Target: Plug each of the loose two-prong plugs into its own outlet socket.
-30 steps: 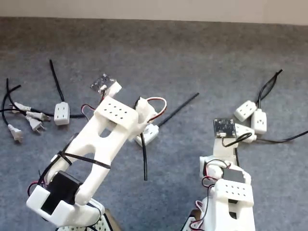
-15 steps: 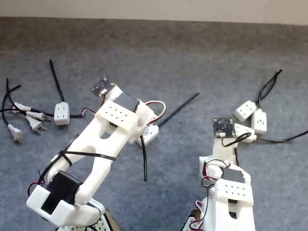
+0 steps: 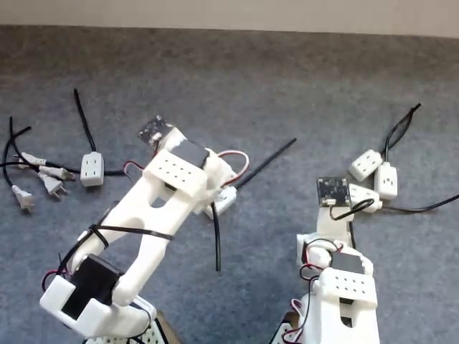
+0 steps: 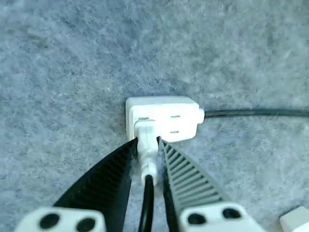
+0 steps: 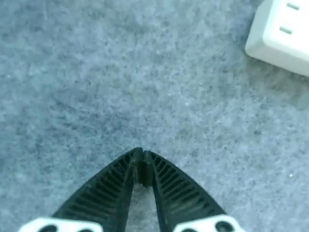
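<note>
My left gripper (image 4: 146, 142) is shut on a white two-prong plug (image 4: 146, 153). The plug's front end sits against a slot pair of a white outlet socket (image 4: 170, 118) on the grey carpet. From above, that outlet (image 3: 225, 198) peeks out from under the left arm (image 3: 168, 188), and the plug's black cord (image 3: 216, 236) trails back. My right gripper (image 5: 143, 162) is shut with nothing in it, low over bare carpet. A white outlet (image 5: 284, 37) lies beyond it. Three loose plugs (image 3: 43, 176) lie at the far left beside another outlet (image 3: 92, 168).
A cluster of white outlets (image 3: 376, 175) with black cords lies at the right, just past the right arm's wrist (image 3: 335, 190). A black cord (image 3: 267, 163) runs diagonally across the middle. A pale wall edge borders the carpet at the back.
The left arm's wrist has tipped slightly and turned, with the plug still held. The outlet under it has stayed in place. The right arm has not moved.
</note>
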Available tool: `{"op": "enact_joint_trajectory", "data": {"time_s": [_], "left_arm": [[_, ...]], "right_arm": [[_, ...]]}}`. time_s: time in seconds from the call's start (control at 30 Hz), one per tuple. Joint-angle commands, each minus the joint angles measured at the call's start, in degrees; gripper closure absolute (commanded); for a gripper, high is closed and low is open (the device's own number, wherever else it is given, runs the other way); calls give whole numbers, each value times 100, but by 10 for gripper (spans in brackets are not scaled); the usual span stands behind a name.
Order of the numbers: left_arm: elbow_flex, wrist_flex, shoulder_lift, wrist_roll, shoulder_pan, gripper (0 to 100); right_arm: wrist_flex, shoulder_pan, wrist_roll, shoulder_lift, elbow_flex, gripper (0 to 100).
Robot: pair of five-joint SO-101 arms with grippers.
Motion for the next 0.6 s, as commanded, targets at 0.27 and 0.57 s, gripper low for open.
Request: {"op": "enact_joint_trajectory", "data": {"time_s": [0.27, 0.57], "left_arm": [[136, -70, -215, 18, -13, 993], [13, 185, -215, -158, -31, 993]], "right_arm": [[-110, -75, 53, -40, 13, 991], [-110, -75, 53, -40, 13, 991]]}}
